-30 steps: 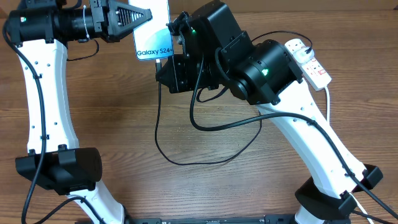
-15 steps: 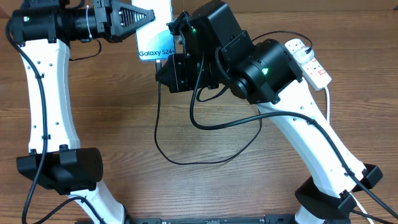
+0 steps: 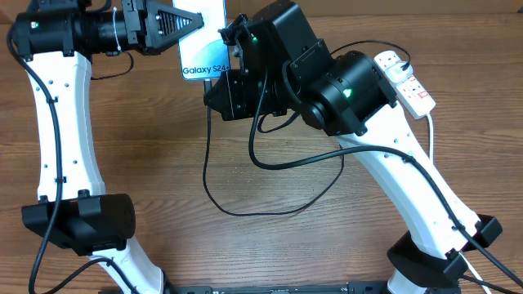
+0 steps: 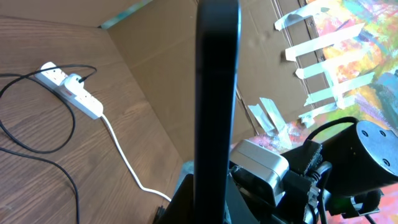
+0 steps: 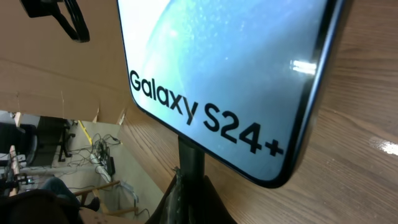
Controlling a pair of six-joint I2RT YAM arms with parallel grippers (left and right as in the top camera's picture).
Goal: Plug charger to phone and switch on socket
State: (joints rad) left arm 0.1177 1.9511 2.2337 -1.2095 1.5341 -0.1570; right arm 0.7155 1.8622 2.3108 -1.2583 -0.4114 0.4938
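Overhead: the left gripper (image 3: 188,20) is clenched on the phone (image 3: 204,59) at the far side. The socket (image 3: 406,82) lies far right, and the charger (image 3: 206,159) cable loops between the arms. Left wrist: the phone stands edge-on (a dark bar). Right wrist: the right gripper (image 5: 191,194) clamps the charger's plug, whose tip meets the phone's bottom edge
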